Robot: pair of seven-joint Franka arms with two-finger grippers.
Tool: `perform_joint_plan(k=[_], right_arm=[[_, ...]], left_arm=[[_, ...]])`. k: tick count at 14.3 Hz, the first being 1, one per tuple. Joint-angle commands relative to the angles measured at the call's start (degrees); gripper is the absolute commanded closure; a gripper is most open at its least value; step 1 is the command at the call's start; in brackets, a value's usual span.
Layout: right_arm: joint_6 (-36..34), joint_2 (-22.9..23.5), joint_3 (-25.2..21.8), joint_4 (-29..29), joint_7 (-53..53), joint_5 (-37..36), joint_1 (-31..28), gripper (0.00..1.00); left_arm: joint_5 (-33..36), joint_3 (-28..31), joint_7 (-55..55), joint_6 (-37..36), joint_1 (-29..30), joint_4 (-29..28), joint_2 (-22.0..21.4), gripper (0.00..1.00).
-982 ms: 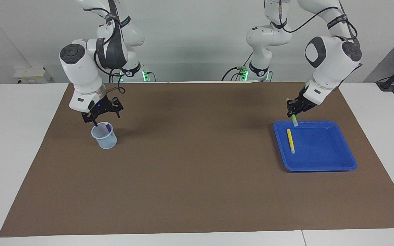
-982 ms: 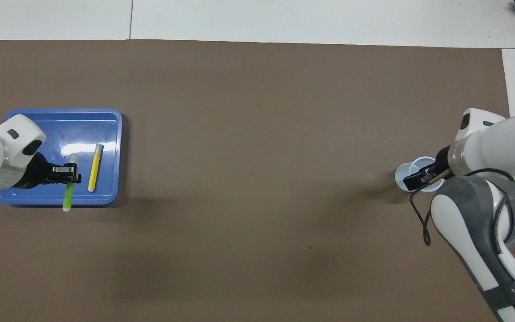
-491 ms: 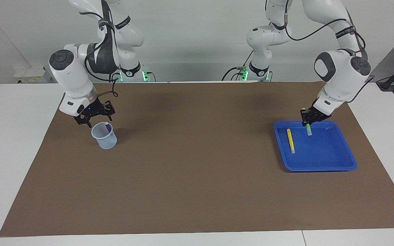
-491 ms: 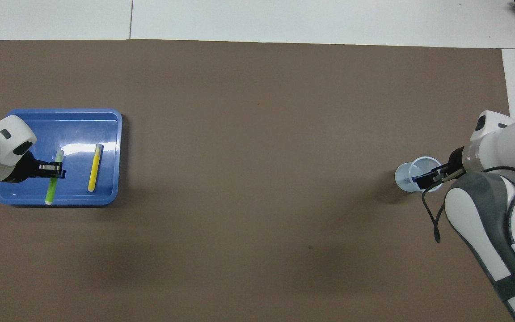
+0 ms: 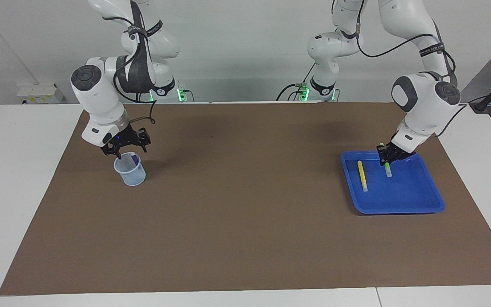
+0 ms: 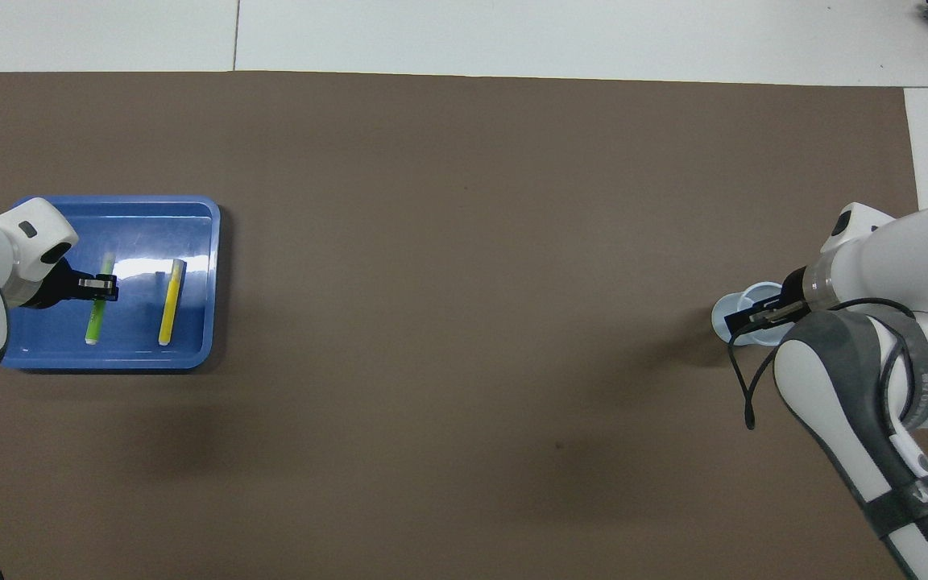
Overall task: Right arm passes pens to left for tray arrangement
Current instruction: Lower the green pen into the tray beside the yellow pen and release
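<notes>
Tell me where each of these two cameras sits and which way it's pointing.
Facing view: high across the table, facing the robots; both arms show, cut off at the top, the left end effector shut on the green pen in the blue tray.
Overhead view: above the robots' end, looking steeply down; only forearms show, the right end effector over the cup.
Shared: tray, yellow pen, cup, turned half around.

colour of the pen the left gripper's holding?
Green pen, in the left gripper; clearest in the overhead view.
</notes>
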Motion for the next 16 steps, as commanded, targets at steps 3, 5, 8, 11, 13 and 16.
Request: perform_joint_plan(k=[3, 5, 8, 11, 13, 16], right_arm=[[3.1, 0.2, 0.3, -2.1, 0.6, 1.5, -0.6, 0.27], [3.4, 0.2, 0.3, -2.2, 0.8, 1.5, -0.6, 0.3], [3.6, 0.2, 0.3, -2.3, 0.7, 1.5, -0.7, 0.39], [3.6, 0.2, 0.3, -2.7, 0.4, 1.5, -1.0, 0.45], [3.6, 0.2, 0.3, -2.8, 0.3, 1.5, -1.0, 0.64], [3.5, 0.2, 0.3, -2.8, 0.2, 1.5, -1.1, 1.0]], left_arm=[[0.9, -0.6, 1.8, 6.2, 1.8, 1.0, 5.3, 1.0], [0.9, -0.6, 1.8, 8.0, 1.8, 0.7, 6.2, 1.0], [0.9, -0.6, 1.8, 9.9, 2.3, 0.3, 6.8, 1.0], [0.9, -0.6, 1.9, 11.0, 2.3, 0.2, 7.0, 0.69], [0.9, -0.6, 1.9, 11.2, 2.3, 0.4, 7.0, 0.17], [0.2, -0.6, 1.8, 10.3, 2.3, 1.2, 7.0, 0.1]])
